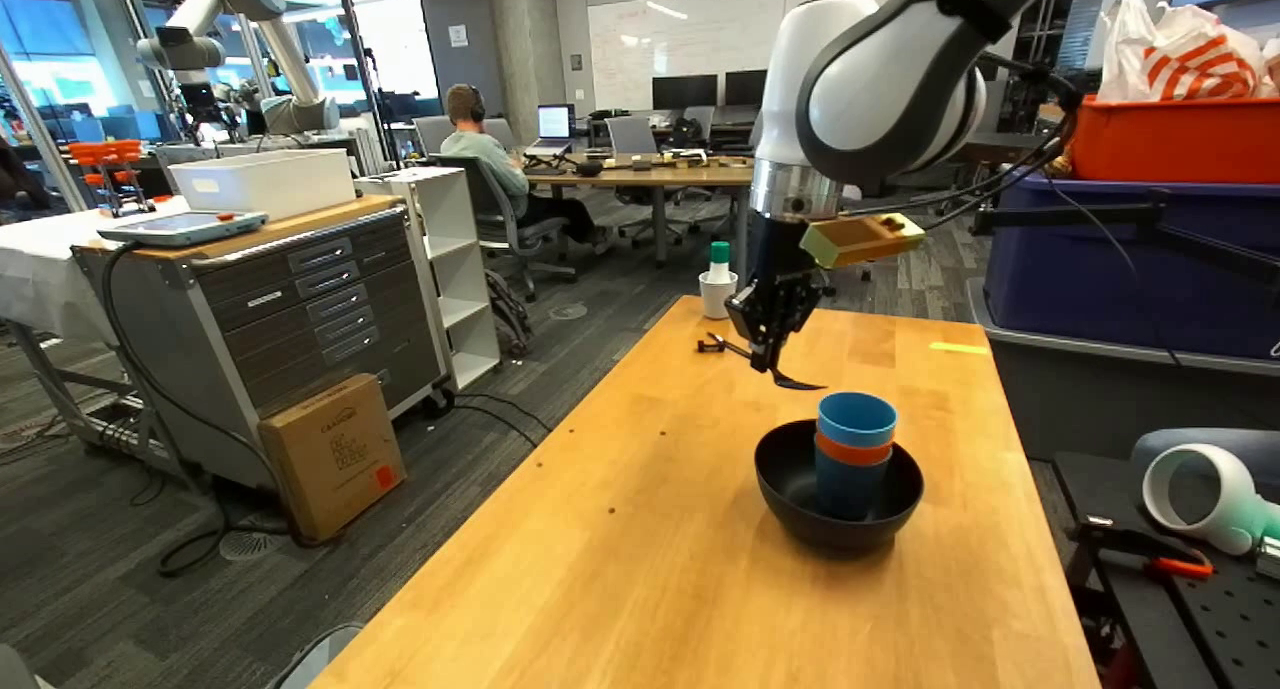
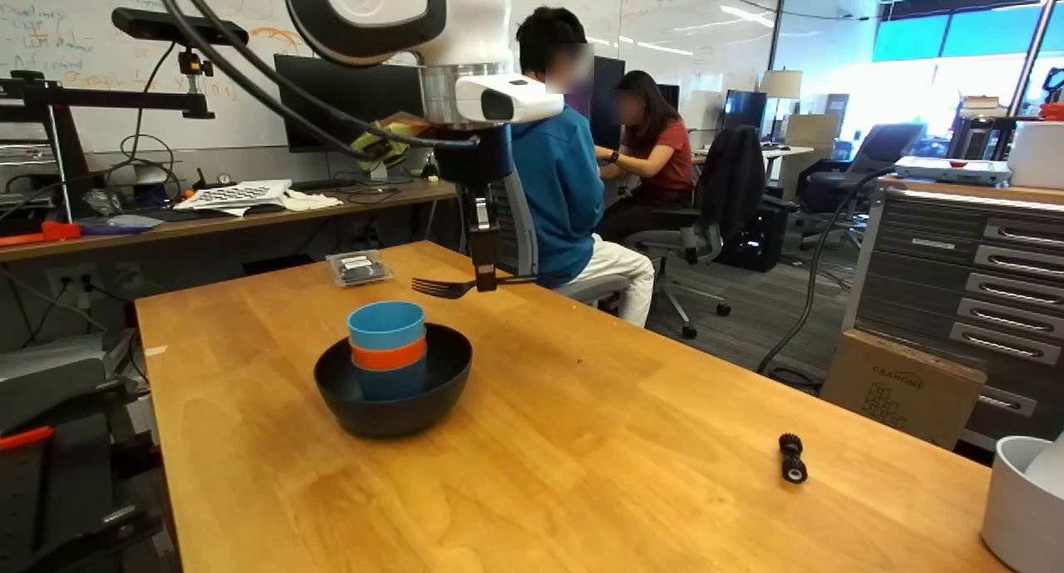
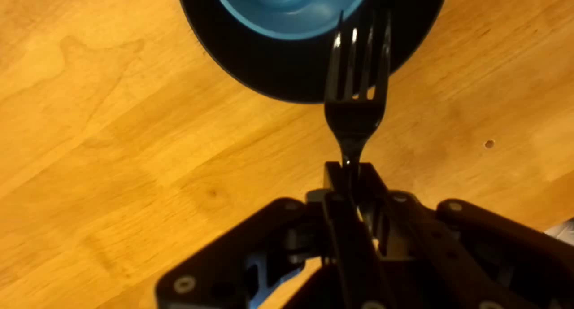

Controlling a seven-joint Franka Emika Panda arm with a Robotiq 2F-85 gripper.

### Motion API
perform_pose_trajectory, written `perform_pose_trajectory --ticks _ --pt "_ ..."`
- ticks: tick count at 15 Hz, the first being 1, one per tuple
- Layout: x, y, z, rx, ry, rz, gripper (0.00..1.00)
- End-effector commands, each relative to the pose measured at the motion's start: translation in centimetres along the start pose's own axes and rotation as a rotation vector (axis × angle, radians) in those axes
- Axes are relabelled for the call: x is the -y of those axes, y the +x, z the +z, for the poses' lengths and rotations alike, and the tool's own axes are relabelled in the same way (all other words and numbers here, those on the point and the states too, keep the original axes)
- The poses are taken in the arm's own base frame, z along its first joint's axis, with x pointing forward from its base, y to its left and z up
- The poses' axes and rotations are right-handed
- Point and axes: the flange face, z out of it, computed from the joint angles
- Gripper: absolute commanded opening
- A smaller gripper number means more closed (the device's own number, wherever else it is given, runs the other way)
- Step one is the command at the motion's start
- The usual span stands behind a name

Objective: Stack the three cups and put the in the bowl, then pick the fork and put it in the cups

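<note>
The hand [image 3: 350, 175] is grasping the fork [image 3: 355, 115] roughly level above the surface [image 2: 598, 440], while the three cups [image 2: 388, 358] are standing stacked inside the bowl [image 2: 386, 421], so placing the fork well is probably calling for tipping it steeply over them before letting go.

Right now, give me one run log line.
gripper: closed on fork; fork: held above table; cups: three, stacked in bowl; pending: fork into cups
</note>
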Motion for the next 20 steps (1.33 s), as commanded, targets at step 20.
perform_pose_trajectory --ticks 20 --pt "-5.5 -8.4 -10.6 -0.56 0.338 -0.026 0.03"
